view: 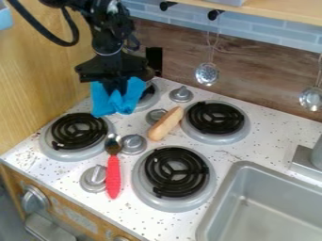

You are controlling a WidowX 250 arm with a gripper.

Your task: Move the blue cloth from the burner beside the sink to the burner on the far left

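The gripper (115,89) hangs at the upper left over the back-left burner, shut on a blue cloth (118,100) whose folds spread to both sides below it. Part of that burner is hidden behind the cloth. A tan sausage-like toy (165,123) lies slanted between the knobs and the back-right burner (215,117). Nearer the front, a spoon with a red handle (113,176) lies on the white speckled stove top (125,212), its dark metal bowl beside a knob.
Black coil burners stand at front left (78,132) and front right (176,172), with silver knobs (133,144) between the burners. A metal sink (252,169) is at the lower right. Metal ladles (207,74) hang along the back wall, and a wooden panel (37,80) rises at left.
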